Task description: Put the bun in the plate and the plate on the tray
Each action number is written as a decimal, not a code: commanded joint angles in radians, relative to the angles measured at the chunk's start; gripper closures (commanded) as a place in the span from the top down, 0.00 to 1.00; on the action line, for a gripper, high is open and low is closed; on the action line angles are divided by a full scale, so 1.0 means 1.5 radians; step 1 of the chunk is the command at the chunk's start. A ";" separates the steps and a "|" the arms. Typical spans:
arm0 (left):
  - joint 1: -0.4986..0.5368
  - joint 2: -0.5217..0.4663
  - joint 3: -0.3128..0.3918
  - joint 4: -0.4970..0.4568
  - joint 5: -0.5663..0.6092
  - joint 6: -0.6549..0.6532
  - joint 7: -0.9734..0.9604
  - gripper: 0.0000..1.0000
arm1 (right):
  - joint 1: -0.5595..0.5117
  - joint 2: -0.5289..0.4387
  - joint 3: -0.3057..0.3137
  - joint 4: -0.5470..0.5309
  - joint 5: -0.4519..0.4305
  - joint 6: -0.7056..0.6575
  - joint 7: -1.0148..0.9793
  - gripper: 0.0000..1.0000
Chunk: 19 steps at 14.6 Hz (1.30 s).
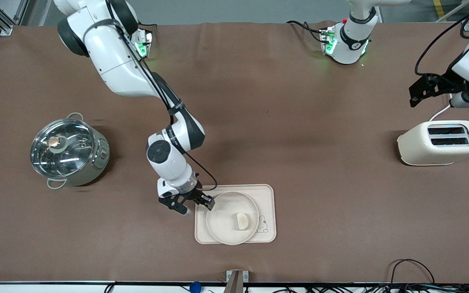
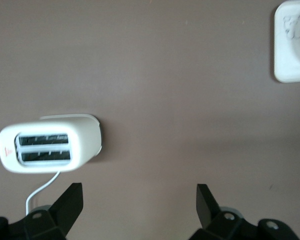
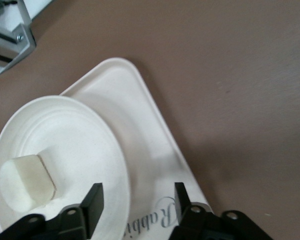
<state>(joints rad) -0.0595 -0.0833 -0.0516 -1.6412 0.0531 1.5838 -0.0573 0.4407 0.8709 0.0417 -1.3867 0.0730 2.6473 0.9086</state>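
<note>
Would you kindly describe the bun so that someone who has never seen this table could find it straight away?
Find the cream rectangular tray printed with a small rabbit, near the camera-side table edge. On it sits a round cream-white plate, with the open right gripper at its rim. The bun is the small pale half-round lump with one flat cut side, the only thing lying in that plate.

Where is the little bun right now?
The bun lies in the round plate, which sits on the tray near the front camera, beside the open right gripper.
</note>
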 commanded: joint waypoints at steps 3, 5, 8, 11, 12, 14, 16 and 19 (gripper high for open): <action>-0.001 -0.002 0.003 -0.001 -0.012 -0.001 0.010 1.00 | -0.109 -0.278 0.008 -0.241 -0.008 -0.147 -0.139 1.00; 0.000 -0.001 0.003 0.007 -0.013 0.000 0.012 1.00 | -0.177 -0.342 0.009 -0.240 -0.008 -0.270 -0.274 1.00; -0.001 0.006 0.003 0.013 -0.012 0.000 0.012 1.00 | -0.245 -0.443 -0.009 -0.241 -0.006 -0.436 -0.455 1.00; -0.001 0.027 0.003 0.024 -0.011 0.018 0.002 1.00 | -0.375 -0.523 0.022 -0.241 -0.007 -0.563 -0.588 1.00; -0.005 0.041 0.002 0.044 -0.011 0.020 0.001 1.00 | -0.398 -0.547 0.022 -0.241 -0.008 -0.587 -0.613 1.00; -0.010 0.051 -0.002 0.053 -0.009 0.017 0.000 1.00 | -0.413 -0.589 0.008 -0.234 -0.033 -0.642 -0.625 1.00; -0.004 0.054 -0.003 0.055 -0.010 0.017 0.012 1.00 | -0.422 -0.629 0.012 -0.223 -0.069 -0.683 -0.618 1.00; -0.003 0.056 -0.002 0.056 -0.009 0.017 0.015 1.00 | -0.413 -0.665 0.007 -0.219 -0.070 -0.695 -0.617 1.00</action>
<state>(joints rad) -0.0688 -0.0075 -0.0564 -1.5847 0.0520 1.6193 -0.0573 -0.1785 -0.0739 0.0386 -1.6875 -0.0131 1.6049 -0.0249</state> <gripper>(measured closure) 0.000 0.000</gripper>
